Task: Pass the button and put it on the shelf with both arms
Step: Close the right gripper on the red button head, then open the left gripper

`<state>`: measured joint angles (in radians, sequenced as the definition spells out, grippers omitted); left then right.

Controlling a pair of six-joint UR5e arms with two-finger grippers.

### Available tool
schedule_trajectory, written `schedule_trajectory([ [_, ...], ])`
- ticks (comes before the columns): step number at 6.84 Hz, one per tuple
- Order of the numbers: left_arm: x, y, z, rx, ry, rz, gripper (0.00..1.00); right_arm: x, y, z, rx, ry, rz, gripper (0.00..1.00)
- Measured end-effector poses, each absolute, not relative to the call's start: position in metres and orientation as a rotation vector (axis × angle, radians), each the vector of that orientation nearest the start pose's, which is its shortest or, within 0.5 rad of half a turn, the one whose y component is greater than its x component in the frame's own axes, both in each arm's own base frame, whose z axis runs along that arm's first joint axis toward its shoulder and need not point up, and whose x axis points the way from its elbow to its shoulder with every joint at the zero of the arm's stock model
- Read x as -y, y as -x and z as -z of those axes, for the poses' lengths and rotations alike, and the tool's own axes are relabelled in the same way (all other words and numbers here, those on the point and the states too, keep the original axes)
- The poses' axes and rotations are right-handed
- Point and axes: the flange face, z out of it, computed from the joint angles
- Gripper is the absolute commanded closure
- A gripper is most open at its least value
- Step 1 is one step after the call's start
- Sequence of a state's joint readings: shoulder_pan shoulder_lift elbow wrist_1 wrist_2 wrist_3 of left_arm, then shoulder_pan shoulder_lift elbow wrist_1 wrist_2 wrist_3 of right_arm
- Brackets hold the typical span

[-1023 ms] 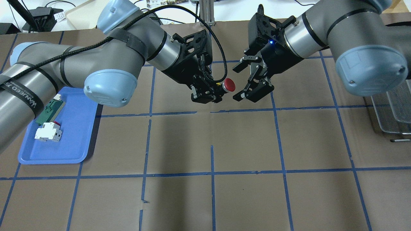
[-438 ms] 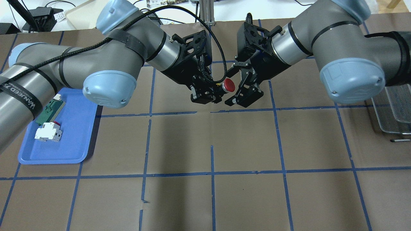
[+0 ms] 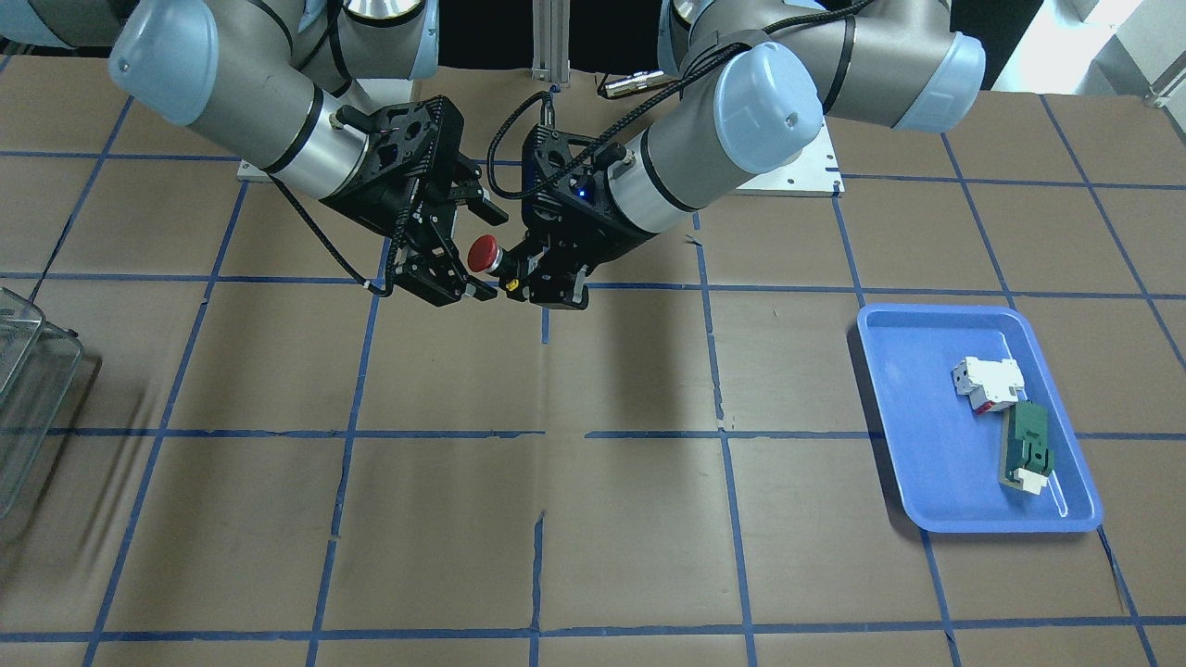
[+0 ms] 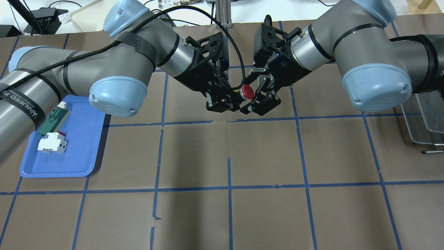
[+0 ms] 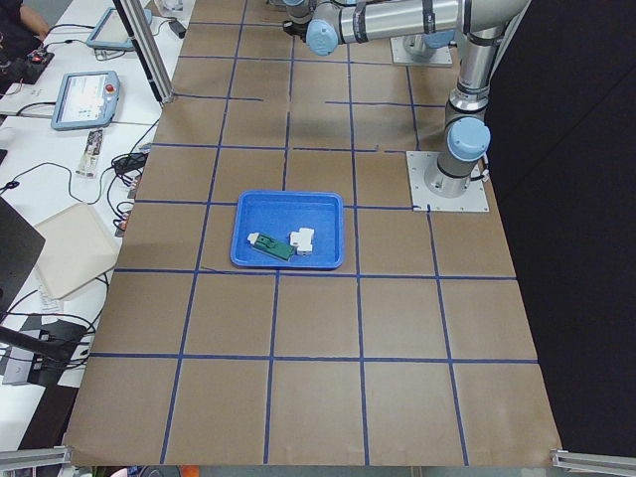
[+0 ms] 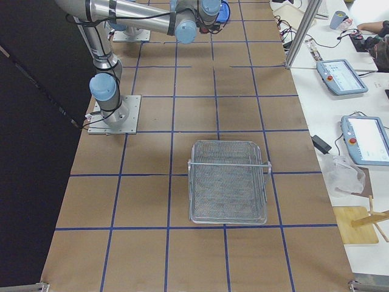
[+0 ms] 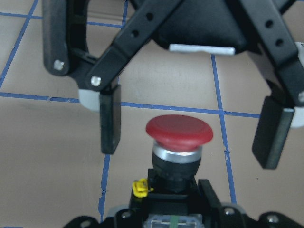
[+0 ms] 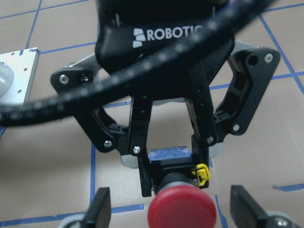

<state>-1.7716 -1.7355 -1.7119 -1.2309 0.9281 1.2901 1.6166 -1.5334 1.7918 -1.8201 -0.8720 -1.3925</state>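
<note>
The button (image 4: 247,91) has a red cap and a black body. My left gripper (image 4: 230,100) is shut on the black body and holds it above the table, cap pointing at my right gripper (image 4: 253,91). The right gripper is open, with one finger on each side of the red cap and apart from it. In the left wrist view the cap (image 7: 179,131) sits between the right gripper's pads (image 7: 110,118). In the right wrist view the cap (image 8: 181,209) is at the bottom, held by the left gripper (image 8: 173,171). The front view shows the same button (image 3: 480,253).
A blue tray (image 4: 79,146) at the table's left holds a white-and-red block (image 4: 52,143) and a green flat part (image 4: 53,119). A wire basket (image 4: 425,118) stands at the right edge and also shows in the exterior right view (image 6: 228,182).
My right gripper has moved left toward the button, and its open fingers now straddle the red cap. The left gripper and the button have stayed in place.
</note>
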Motion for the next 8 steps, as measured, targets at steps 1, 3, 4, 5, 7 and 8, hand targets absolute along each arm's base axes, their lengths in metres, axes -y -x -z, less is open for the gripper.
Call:
schedule_trajectory([
  [1, 0.4962, 0.298, -0.3884, 1.877, 1.754, -0.482, 1.0, 0.4844, -0.2198, -0.4113, -1.908, 1.67, 0.573, 0.89],
  [3, 0.4949, 0.2983, -0.3918, 1.878, 1.755, -0.488, 1.0, 0.4846, -0.2196, -0.4131, -1.908, 1.677, 0.58, 1.0],
  [4, 0.4942, 0.2981, -0.3934, 1.88, 1.755, -0.491, 0.19, 0.4847, -0.2196, -0.4149, -1.908, 1.683, 0.584, 1.0],
  [5, 0.4937, 0.2976, -0.3942, 1.882, 1.761, -0.492, 0.0, 0.4853, -0.2195, -0.4172, -1.909, 1.691, 0.59, 1.0],
  [7, 0.4938, 0.2971, -0.3951, 1.878, 1.777, -0.499, 0.0, 0.4853, -0.2192, -0.4201, -1.91, 1.695, 0.598, 1.0],
  [8, 0.493, 0.2966, -0.3968, 1.88, 1.78, -0.497, 0.0, 0.4851, -0.2189, -0.4202, -1.913, 1.697, 0.596, 1.0],
])
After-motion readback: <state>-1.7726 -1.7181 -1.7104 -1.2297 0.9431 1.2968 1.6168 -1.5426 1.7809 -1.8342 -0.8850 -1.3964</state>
